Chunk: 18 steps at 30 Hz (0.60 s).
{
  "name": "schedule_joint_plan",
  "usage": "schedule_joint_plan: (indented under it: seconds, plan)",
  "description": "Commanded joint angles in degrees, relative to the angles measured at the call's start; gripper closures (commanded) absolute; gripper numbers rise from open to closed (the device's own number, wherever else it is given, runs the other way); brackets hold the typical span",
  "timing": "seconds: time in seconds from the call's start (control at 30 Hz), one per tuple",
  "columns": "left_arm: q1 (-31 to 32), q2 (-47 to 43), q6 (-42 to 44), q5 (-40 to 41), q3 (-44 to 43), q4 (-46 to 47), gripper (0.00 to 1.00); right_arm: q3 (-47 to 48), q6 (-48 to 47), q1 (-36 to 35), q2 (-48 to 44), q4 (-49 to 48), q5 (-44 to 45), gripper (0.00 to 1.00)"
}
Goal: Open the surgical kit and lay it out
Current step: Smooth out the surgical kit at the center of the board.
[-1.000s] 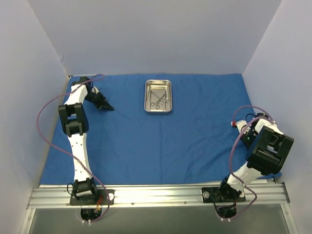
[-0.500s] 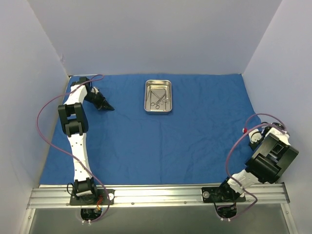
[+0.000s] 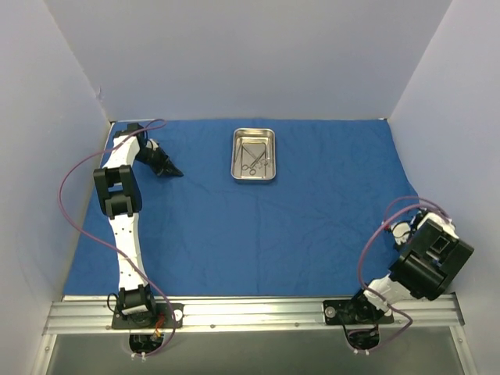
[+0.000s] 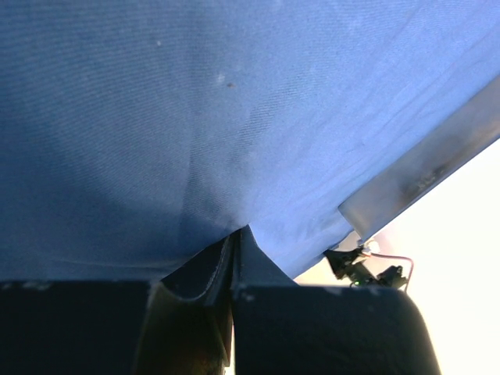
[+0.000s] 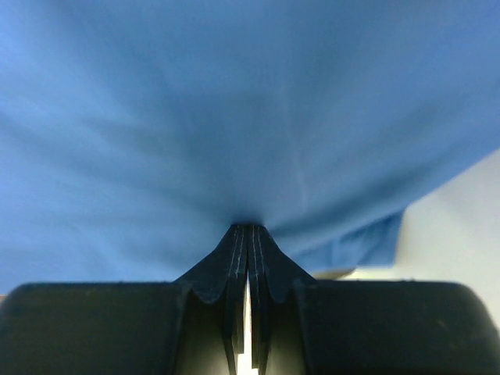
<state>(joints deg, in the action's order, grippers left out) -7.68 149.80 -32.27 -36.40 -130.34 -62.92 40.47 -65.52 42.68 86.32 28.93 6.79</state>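
A blue cloth [image 3: 258, 226] lies spread over the table. A steel tray [image 3: 253, 155] holding scissors and several other metal instruments sits on it at the back centre. My left gripper [image 3: 173, 172] is at the far left with its tips on the cloth. In the left wrist view [image 4: 237, 228] the jaws are shut and the cloth [image 4: 195, 117] creases up from the tips. My right gripper [image 3: 397, 229] is low at the cloth's right edge, partly hidden by its arm. In the right wrist view [image 5: 248, 226] the jaws are shut and the cloth [image 5: 234, 117] puckers at them.
Pale walls close in the left, back and right sides. A metal rail [image 3: 250, 312] runs along the near edge with both arm bases on it. Purple cables loop beside each arm. The left wrist view shows a metal edge strip [image 4: 414, 176] past the cloth's border.
My right arm has swung back toward the near right, its gripper moving from mid-right of the cloth to its right edge. The left arm and the tray have not moved.
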Motion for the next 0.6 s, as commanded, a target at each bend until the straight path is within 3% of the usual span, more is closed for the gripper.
schedule_joint_plan:
  seconds: [0.0, 0.2, 0.33, 0.43, 0.57]
  plan:
    - [-1.02, 3.84, 2.39, 8.81, -0.35, 4.29, 0.96, -6.01, -2.77, 3.55, -0.8, 1.4, 8.58, 1.0]
    - [-1.46, 4.63, 2.21, 8.28, -0.88, 4.38, 0.96, -6.73, -3.74, 6.02, -2.21, -0.45, 11.06, 1.0]
    - [-1.55, 4.8, 2.21, 8.19, -1.05, 4.2, 0.96, 3.28, 0.99, 4.35, -4.06, 1.58, -3.69, 1.0]
    - [-1.63, 4.46, 2.57, 8.01, -0.71, 3.94, 0.96, 9.17, 6.28, -1.26, -3.27, 1.04, -4.58, 1.0]
    - [-1.37, 1.39, 3.27, 8.36, 2.45, 5.34, 0.96, 15.86, 18.64, -9.0, -1.34, -7.9, -5.63, 1.0]
